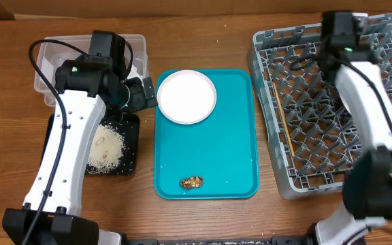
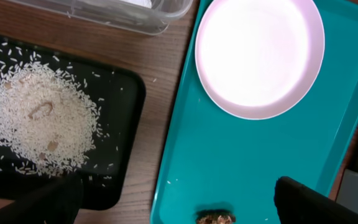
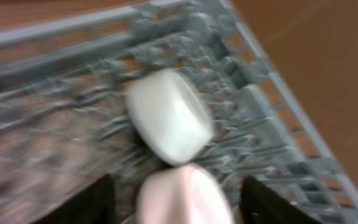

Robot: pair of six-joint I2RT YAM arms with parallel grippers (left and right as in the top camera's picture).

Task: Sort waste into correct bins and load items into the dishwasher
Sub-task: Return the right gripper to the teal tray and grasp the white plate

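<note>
Black tray [image 2: 120, 106], left: heap of white rice [image 2: 39, 118], stray grains around it. Teal tray [image 2: 241, 162] beside it on wooden table [image 2: 160, 68]. Pale pink plate [image 2: 260, 53] at teal tray's far end; brown food scrap [image 2: 216, 217] at near end. Clear tub [image 2: 123, 15] corner at top. Left gripper [image 2: 179, 205] fingers [image 2: 55, 202] spread wide, holding nothing.

The left arm [image 1: 67, 150] rises from the near left edge of the desk, its white link slanting away to a black wrist that bends toward the middle. The left gripper [image 2: 176, 202] points down, jaws spread wide, its dark fingers [image 2: 48, 199] sitting at the lower corners of the wrist view. The right arm [image 1: 376, 122] stretches from the near right edge to the far side. The right gripper [image 3: 182, 199] tilts downward, jaws parted, its view blurred.
</note>
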